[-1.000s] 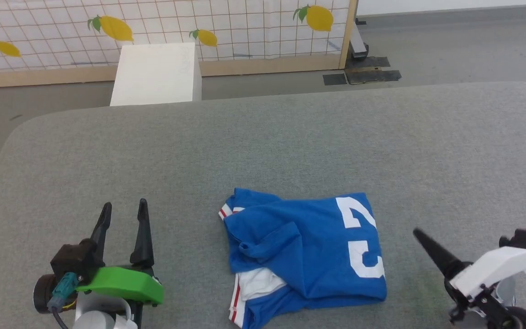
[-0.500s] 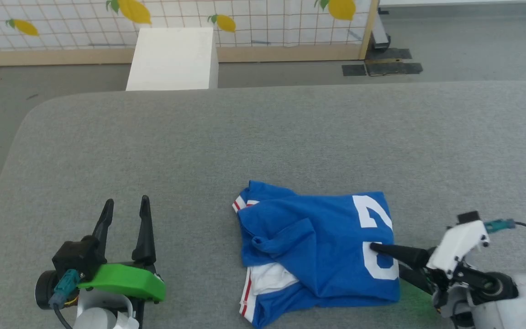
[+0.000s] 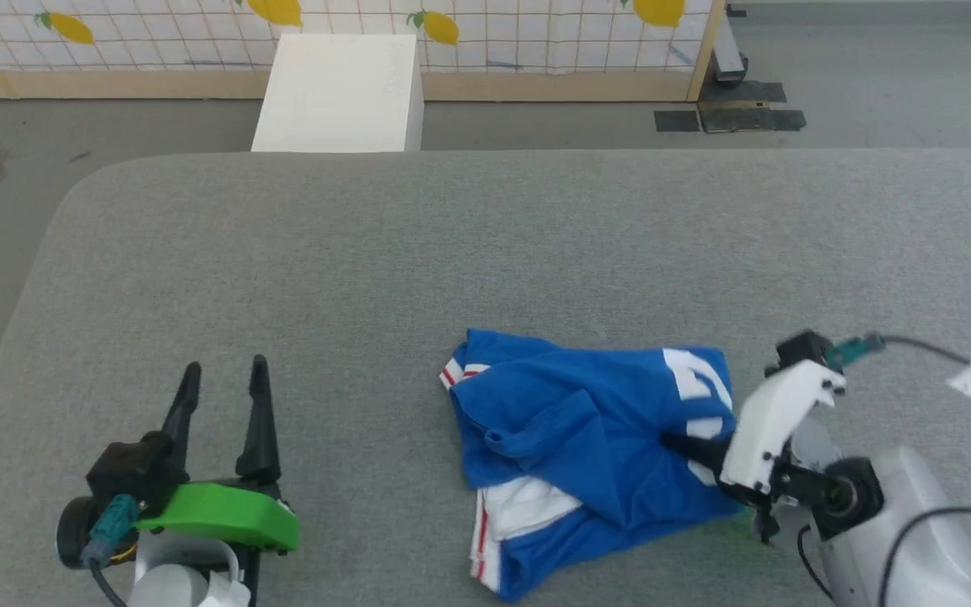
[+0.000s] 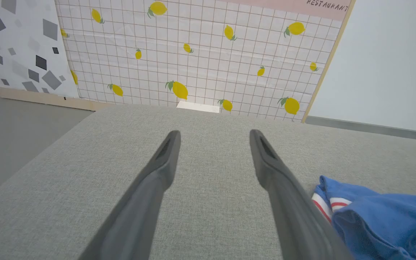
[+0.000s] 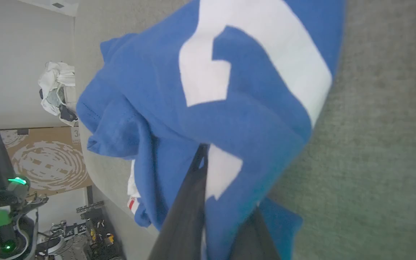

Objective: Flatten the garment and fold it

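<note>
The grey fabric-covered bench (image 3: 485,253) took up most of the head view, with rounded corners at the upper left. Beyond its far edge, along the top of the frame, stood a gridded partition (image 3: 536,29) printed with yellow lemons. A white box (image 3: 338,93) stood against the partition at upper centre.

The garment (image 3: 587,438) lay on the bench at lower centre-right of the head view. It was crumpled, not flat. The blue body was bunched into folds, a white panel with red stripes showed at its lower left edge, and a striped hem showed at its upper left corner. White block lettering sat at its right end.

The right claw (image 3: 683,445) entered from the lower right of the head view and met the garment's right edge at the lettering. In the right wrist view the garment (image 5: 251,108) draped over the dark fingers (image 5: 186,209), which stood close together with blue cloth pinched between them. The right claw was closed on the garment.

The left claw (image 3: 224,371) rested at the lower left of the head view, well apart from the garment. In the left wrist view the left claw (image 4: 214,134) showed its fingers spread wide over bare bench, holding nothing, with the garment (image 4: 381,220) at the lower right.

Dark patches (image 3: 730,118) lay on the floor at upper right.
</note>
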`<state>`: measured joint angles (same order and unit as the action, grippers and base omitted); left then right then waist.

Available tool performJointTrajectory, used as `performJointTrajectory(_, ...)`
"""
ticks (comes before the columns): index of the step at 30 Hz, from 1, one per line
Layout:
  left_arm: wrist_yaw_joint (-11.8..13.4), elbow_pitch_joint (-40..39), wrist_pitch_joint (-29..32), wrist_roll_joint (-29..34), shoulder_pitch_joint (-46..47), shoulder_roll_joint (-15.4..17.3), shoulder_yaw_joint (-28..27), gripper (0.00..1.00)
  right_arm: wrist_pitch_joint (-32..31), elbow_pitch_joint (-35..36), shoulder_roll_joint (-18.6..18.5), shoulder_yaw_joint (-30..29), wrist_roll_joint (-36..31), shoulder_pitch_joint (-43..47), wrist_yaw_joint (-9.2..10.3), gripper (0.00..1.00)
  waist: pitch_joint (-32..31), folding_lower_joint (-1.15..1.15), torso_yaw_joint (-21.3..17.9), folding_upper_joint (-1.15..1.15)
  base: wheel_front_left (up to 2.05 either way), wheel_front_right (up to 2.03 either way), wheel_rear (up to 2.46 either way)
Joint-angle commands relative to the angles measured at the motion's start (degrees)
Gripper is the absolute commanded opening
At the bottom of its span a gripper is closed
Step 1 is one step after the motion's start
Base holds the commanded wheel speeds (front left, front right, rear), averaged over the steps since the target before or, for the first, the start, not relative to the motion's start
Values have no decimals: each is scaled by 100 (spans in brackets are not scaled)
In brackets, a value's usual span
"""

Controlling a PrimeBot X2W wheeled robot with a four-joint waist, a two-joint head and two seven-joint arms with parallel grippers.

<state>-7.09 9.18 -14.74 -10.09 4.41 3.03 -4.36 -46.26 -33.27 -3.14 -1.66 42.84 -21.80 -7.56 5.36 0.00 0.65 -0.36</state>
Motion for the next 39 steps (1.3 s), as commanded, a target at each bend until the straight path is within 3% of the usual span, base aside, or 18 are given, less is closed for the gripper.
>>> performJointTrajectory(1, -24, -32, -26, 0, 9, -15, -19, 100, 142, 201, -71, 107, -356, -120, 8, 0, 33, 0, -131, 36, 0, 0, 0)
performJointTrajectory(8, -25, -206, -26, 107, -21, -13, -107, 100, 540, 949, -664, 851, -2511, -491, 8, 0, 187, 0, -850, 36, 0, 0, 0)
performJointTrajectory(15, -31, -400, -26, 197, 211, 7, -5, 100, 659, 1097, -1272, 1404, -3665, -1113, 8, 0, 567, 0, -1685, 36, 0, 0, 0)
performJointTrajectory(16, -34, -480, -26, 268, 380, 70, 104, 100, 801, 975, -1514, 1617, -4001, -1422, 8, 0, 825, 0, -2001, 36, 0, 0, 0)
performJointTrajectory(20, -35, -587, -26, 365, 612, 227, 220, 100, 1163, 658, -1692, 1678, -4331, -1834, 8, 0, 1194, 0, -2308, 36, 0, 0, 0)
performJointTrajectory(27, -37, -724, 2, 423, 918, 611, 317, 100, 1834, -6, -1875, 1393, -5339, -2440, 8, 0, 1732, 0, -2526, 36, 0, 0, 0)
performJointTrajectory(39, -19, -1084, 248, 416, 1010, 876, 334, 100, 2317, -273, -1498, -510, -6954, -2664, 8, 0, 2089, 0, -2348, 36, 0, 0, 0)
